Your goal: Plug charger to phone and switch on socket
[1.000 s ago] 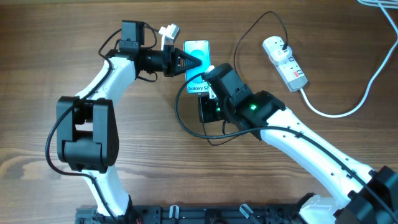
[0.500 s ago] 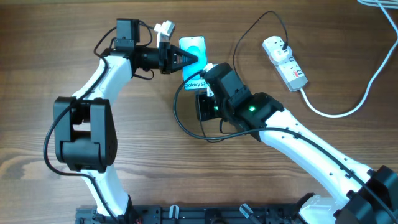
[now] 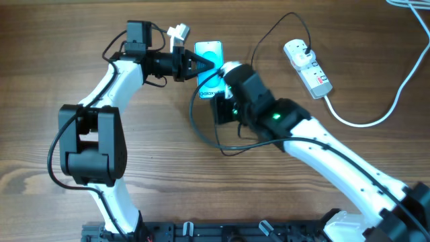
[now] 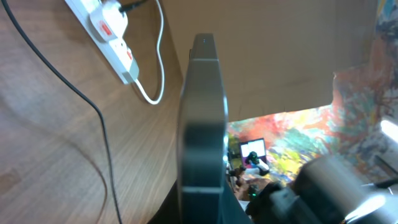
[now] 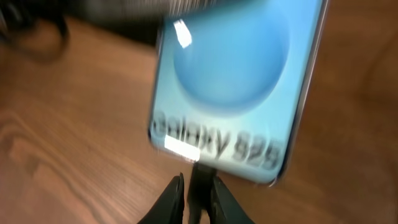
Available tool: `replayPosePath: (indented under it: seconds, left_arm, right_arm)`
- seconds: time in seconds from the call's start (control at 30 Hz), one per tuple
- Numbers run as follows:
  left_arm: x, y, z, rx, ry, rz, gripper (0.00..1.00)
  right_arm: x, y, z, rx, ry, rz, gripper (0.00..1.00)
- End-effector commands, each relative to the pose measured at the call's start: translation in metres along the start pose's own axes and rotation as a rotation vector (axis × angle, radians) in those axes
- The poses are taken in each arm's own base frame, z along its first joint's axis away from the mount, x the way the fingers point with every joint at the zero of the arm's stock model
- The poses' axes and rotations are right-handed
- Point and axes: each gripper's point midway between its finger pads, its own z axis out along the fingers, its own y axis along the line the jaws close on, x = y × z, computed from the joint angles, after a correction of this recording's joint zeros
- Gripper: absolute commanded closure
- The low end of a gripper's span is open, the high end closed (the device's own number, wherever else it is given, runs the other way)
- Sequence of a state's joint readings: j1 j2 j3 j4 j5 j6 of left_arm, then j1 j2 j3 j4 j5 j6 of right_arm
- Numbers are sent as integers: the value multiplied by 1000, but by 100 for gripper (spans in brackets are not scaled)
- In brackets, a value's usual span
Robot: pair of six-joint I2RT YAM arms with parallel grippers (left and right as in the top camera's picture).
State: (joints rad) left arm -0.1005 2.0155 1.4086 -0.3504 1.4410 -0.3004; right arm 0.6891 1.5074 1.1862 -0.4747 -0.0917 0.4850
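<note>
Glowing cyan with a white text strip at one end, the phone (image 3: 209, 59) is gripped along one long edge by the left end effector (image 3: 203, 65), whose fingers are closed on it. The right end effector (image 5: 196, 196) is placed just beside the strip end, opening around the charger (image 5: 200, 173) at its small black plug tip. Contact between tip and phone cannot be told through the blur. The socket (image 3: 308, 66) is seen well apart on the worktop (image 3: 168, 168).

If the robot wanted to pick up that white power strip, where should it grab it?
Probably across the narrow middle of the socket, coming straight down from above: it lies flat, its long sides are parallel, and plug and cord occupy the ends.
</note>
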Motion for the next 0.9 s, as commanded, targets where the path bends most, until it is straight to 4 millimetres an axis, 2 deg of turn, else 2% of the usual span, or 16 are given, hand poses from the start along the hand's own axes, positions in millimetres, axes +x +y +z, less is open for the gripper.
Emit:
replayPosePath:
  seconds: [0.0, 0.07, 0.13, 0.23, 0.27, 0.3, 0.4, 0.5, 0.6, 0.7, 0.8, 0.87]
  left_arm:
    - [8, -19, 7, 52, 35, 31, 96]
    - [8, -19, 7, 48, 34, 31, 96]
    - [7, -15, 7, 29, 26, 28, 96]
    - [4, -8, 7, -13, 10, 25, 96]
    - [3, -4, 7, -33, 3, 23, 96]
    - [3, 4, 7, -69, -7, 13, 96]
    - [14, 26, 11, -155, -5, -26, 96]
    - [37, 52, 20, -261, 38, -51, 96]
    - [54, 62, 35, -306, 80, -66, 96]
    - [59, 58, 51, -292, 111, -34, 96]
    - [49, 54, 54, -278, 74, -90, 96]
    - [40, 28, 56, -138, 75, -97, 96]
  right_arm:
    - [-36, -5, -35, 18, -134, 3, 79]
    - [-42, -4, -47, 10, -165, 6, 69]
    - [-45, -1, -63, -3, -188, 5, 65]
    - [-47, -7, -84, 27, -222, 11, 46]
    - [-47, -16, -91, 73, -234, 25, 39]
    - [-46, -30, -98, 126, -244, 66, 19]
    - [-37, -67, -107, 230, -211, 166, 0]
    - [-28, -105, -112, 321, -164, 238, 0]
    - [-22, -122, -114, 364, -142, 274, 0]
    - [-5, -114, -104, 301, -63, 277, 0]
    - [22, -91, -87, 142, 68, 240, 4]
    - [46, -83, -72, 75, 167, 256, 14]
